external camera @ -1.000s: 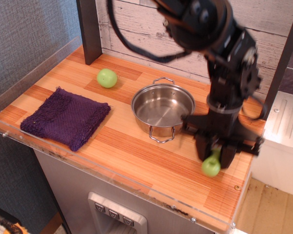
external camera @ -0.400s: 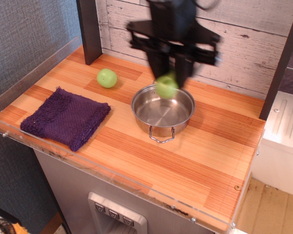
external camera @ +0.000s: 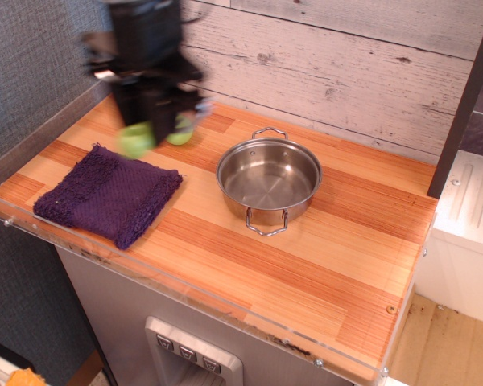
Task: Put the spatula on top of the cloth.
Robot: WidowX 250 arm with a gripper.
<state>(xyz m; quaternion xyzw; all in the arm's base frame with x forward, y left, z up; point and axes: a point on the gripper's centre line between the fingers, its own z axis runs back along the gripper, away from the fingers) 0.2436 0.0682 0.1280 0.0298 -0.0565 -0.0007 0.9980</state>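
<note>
Apple carried over the cloth's far edge

The lime-green apple hangs blurred in the black pincer, apparently clamped on it, above the folded dark purple knitted cloth's twelve o'clock edge. Released here, it could land on the wooden desk. Another green ball-like fruit sits just behind; the steel pot stands clear at three o'clock.

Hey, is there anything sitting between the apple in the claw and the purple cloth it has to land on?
Nothing visible does. The claw holds the apple above the far edge of the cloth, whose top is bare. The other green fruit sits behind the claw and the pot off to the side.
</note>
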